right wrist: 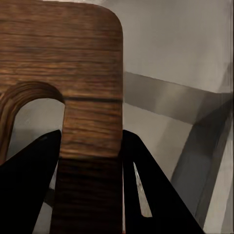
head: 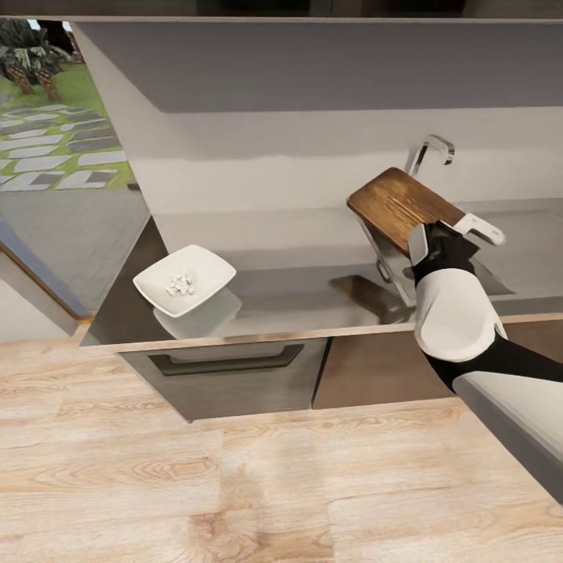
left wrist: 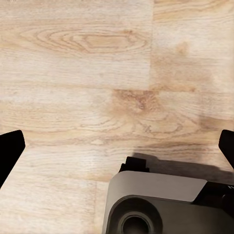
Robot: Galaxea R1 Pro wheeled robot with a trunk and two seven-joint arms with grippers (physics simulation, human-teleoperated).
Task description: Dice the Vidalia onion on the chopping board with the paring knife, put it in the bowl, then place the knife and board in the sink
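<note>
Bowl [head: 184, 279]: on the bench at left, holding white diced pieces.
Left fingers [left wrist: 10, 151]: spread wide over wood floor, empty.
Chopping board [head: 404, 206]: lifted and tilted above the sink [head: 500, 274], long axis running away from the right arm.
Right fingers [right wrist: 36, 170]: closed on the board's handle end.

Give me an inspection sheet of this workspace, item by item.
Surface: grey reflective countertop.
Job's things: chopping board held tilted in the air over the sink; white bowl on the countertop holds pale diced pieces; paring knife: nothing seen.
Clutter: nothing seen.
Grippers: right gripper clamped on the board beside its handle slot; left gripper open above the wooden floor, empty.
Cables: nothing seen.
Surroundings: faucet, dark cabinets, garden at the left.
</note>
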